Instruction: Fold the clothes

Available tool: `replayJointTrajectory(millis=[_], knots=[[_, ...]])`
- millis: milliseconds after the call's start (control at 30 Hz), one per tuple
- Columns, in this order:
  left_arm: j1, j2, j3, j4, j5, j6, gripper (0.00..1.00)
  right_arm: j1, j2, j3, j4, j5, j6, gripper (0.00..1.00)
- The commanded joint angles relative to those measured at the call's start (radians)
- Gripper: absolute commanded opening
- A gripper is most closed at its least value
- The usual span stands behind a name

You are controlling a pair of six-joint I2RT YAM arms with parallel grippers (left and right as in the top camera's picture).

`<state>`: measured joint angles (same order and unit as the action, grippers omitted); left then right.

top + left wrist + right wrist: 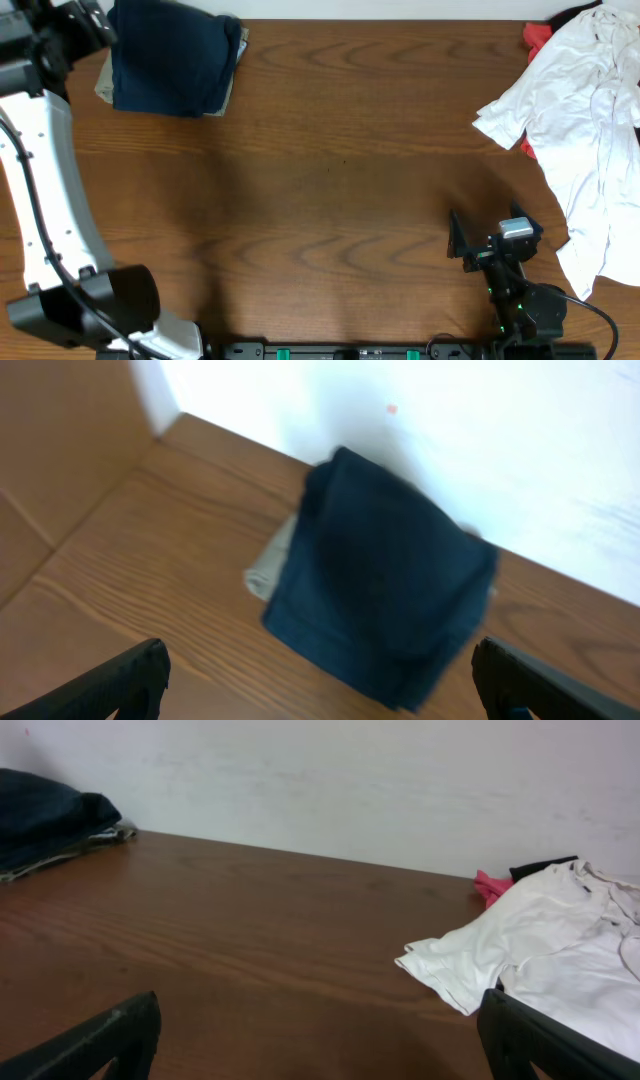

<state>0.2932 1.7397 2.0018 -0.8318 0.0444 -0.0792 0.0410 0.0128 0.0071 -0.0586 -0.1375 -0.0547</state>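
- Right arm sits folded low at the near right edge of the brown wooden table. The right gripper points across the tabletop, its jaws spread wide and holding nothing.
- A crumpled white cotton garment lies just beyond and to the right of those jaws, apart from them. A red cloth and a black one peek out behind it at the far right corner.
- Left arm stretches from the near left edge to the far left corner. The left gripper hangs above the table, jaws fully parted and empty.
- A folded dark navy-blue fabric garment lies ahead of the left jaws, untouched, atop a khaki garment by the white wall.
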Motion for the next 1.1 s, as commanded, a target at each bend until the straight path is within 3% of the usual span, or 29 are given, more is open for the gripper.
replayJointTrajectory(millis=[0, 267, 433, 767, 933, 1067], knots=[[-0.078, -0.131, -0.028, -0.002, -0.004, -0.009, 0.98, 0.011, -0.008, -0.002, -0.005, 0.010, 0.016, 0.99], [-0.273, -0.400, -0.184, -0.002, -0.004, -0.009, 0.98, 0.011, -0.008, -0.002, -0.005, 0.010, 0.016, 0.99], [-0.288, -0.573, -0.319, -0.007, -0.004, -0.008, 0.98, 0.011, -0.008, -0.002, -0.005, 0.010, 0.016, 0.99], [-0.288, -0.938, -0.571, -0.238, -0.057, 0.002, 0.98, 0.011, -0.008, -0.002, -0.005, 0.010, 0.016, 0.99], [-0.287, -1.117, -0.750, -0.214, -0.088, 0.003, 0.98, 0.011, -0.008, -0.002, -0.005, 0.010, 0.016, 0.99], [-0.287, -1.282, -0.976, -0.063, -0.109, 0.002, 0.98, 0.011, -0.008, -0.002, -0.005, 0.010, 0.016, 0.99]])
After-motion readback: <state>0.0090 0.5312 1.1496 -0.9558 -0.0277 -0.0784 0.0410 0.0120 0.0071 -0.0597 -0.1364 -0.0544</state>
